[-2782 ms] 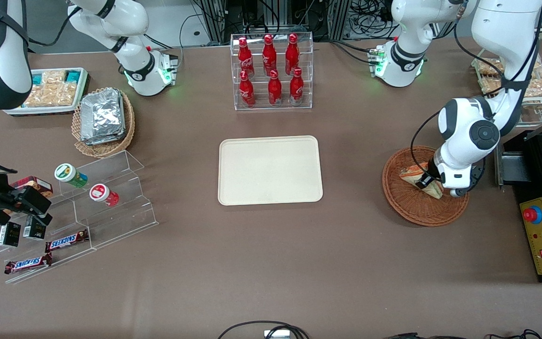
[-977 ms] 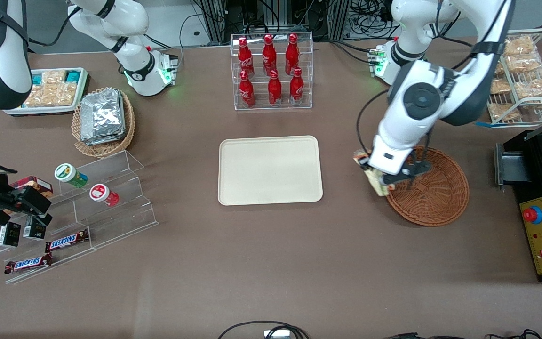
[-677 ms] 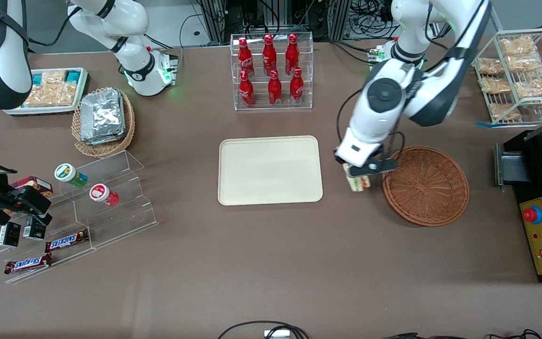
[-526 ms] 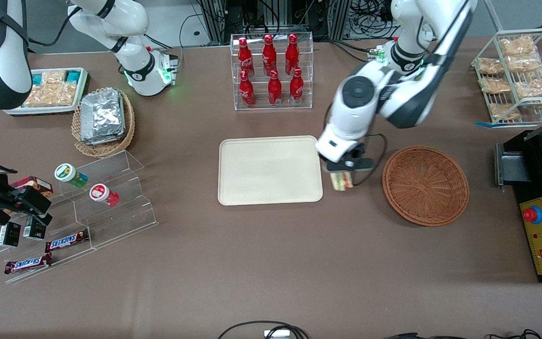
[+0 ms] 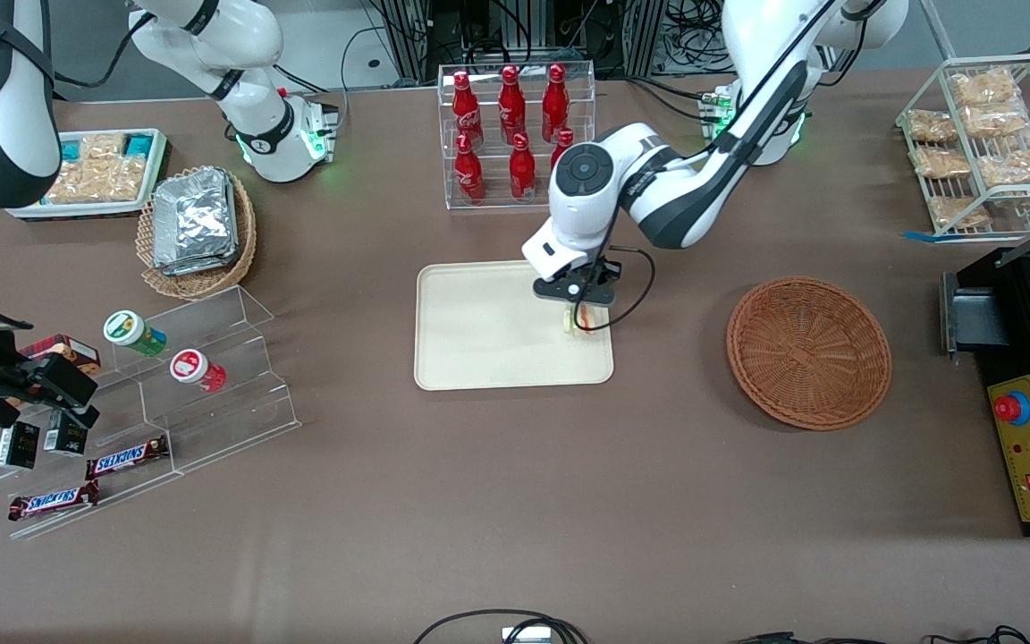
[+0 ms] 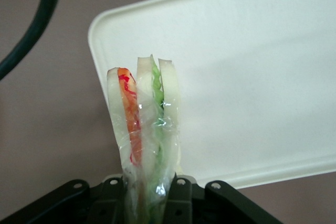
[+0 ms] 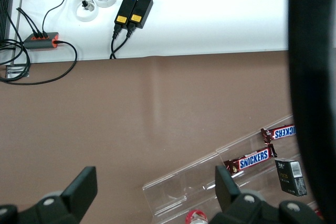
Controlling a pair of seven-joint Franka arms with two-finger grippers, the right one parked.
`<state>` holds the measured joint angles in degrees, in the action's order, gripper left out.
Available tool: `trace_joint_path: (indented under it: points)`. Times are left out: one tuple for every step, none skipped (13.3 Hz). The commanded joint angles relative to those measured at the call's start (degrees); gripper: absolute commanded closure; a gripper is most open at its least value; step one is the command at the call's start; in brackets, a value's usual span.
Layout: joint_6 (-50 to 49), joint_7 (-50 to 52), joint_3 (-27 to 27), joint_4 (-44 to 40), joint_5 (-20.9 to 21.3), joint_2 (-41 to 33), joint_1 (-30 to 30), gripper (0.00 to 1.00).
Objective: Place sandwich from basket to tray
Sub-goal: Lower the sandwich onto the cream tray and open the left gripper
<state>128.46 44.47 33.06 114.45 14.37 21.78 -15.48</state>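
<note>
We held the sandwich [image 6: 144, 129] clamped in our gripper [image 5: 579, 302] above the tray [image 5: 479, 331]; next we needed to lower and release.

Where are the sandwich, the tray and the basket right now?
sandwich [image 6: 143, 129], left wrist view, wrapped bread edge, held in the gripper [image 6: 144, 195] over the tray
tray [image 5: 479, 331], front view, bare floor
basket [image 5: 808, 352], front view, woven inside

End effector [image 6: 149, 203] cut off by frame edge, hiding sandwich [image 6: 144, 129] base & fingertips.
</note>
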Motion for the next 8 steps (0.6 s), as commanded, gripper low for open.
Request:
trace_joint_path:
  points:
    - [1.61,0.79,-0.36,-1.87,2.93,4.22,-1.93,1.0]
    - [1.7,1.14,-0.36,-2.13,4.08,5.28,-2.01,1.0]
    - [1.71,1.41,-0.36,-2.48,4.18,6.34,-2.01,1.0]
    - [1.71,1.32,-0.36,-2.66,4.18,7.39,-2.01,1.0]
    - [1.71,1.32,-0.36,-2.92,4.35,8.79,-2.1,1.0]
    - [1.71,1.41,-0.36,-3.88,4.96,10.29,-2.1,1.0]
    - [1.71,1.67,-0.36,-5.02,4.97,11.87,-2.02,1.0]
    - [1.71,2.54,-0.45,-5.81,5.06,12.75,-2.1,1.0]
